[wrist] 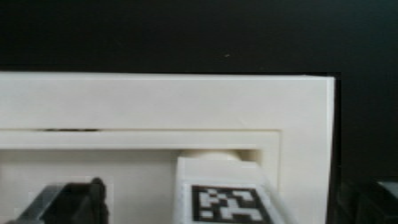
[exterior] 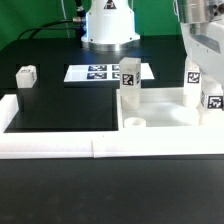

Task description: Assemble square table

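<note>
Jaws wide apart: your gripper [wrist: 228, 208] holds nothing, leg [wrist: 228, 185] standing untouched between the fingers [wrist: 71, 203], on the white panel.

Black tabletop [exterior: 60, 210]. Directly on it lay a white square panel [exterior: 165, 112], under the gripper [exterior: 201, 60]; the marker board [exterior: 108, 72], well apart from the gripper; one loose leg [exterior: 26, 76], farthest from the gripper; and a low border wall [exterior: 50, 148], alongside the panel.
</note>
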Controlling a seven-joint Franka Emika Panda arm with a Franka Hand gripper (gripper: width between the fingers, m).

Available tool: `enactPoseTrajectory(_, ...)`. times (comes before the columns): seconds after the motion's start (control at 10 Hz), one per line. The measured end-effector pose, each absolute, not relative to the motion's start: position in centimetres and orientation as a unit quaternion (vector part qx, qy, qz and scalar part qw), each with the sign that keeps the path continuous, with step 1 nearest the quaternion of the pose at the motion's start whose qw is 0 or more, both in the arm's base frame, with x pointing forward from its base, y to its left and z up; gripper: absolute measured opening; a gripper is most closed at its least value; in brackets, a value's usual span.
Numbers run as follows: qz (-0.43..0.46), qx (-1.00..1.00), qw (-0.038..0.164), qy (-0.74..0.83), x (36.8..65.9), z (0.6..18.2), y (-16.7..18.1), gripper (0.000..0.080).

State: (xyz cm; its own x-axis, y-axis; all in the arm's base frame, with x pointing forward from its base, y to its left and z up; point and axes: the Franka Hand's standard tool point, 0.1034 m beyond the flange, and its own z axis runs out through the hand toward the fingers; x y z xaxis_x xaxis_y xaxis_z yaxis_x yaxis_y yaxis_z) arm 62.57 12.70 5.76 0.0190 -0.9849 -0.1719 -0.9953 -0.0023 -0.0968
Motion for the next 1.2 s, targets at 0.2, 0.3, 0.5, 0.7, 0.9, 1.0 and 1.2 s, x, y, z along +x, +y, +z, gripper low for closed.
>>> enactPoseTrajectory(0.2, 0.027, -0.707, 0.095, 0.700, 62.57, 5.76, 12.70, 0.0649)
enactPoseTrajectory(0.3, 0.027, -0.712, 0.095, 0.695, 62.57, 5.76, 12.70, 0.0649)
enactPoseTrajectory(0.5, 0.017, -0.799, 0.097, 0.593, 62.61, 5.90, 12.62, 0.0649)
enactPoseTrajectory(0.7, 0.013, -0.882, 0.084, 0.463, 62.11, 5.87, 13.20, 0.0649)
enactPoseTrajectory(0.9, 0.007, -0.908, 0.084, 0.411, 62.19, 5.80, 12.88, 0.0649)
enactPoseTrajectory(1.0, 0.004, -0.923, 0.081, 0.375, 62.15, 5.86, 12.79, 0.0649)
enactPoseTrajectory(1.2, -0.004, -0.975, 0.056, 0.214, 61.99, 6.44, 12.29, 0.0649)
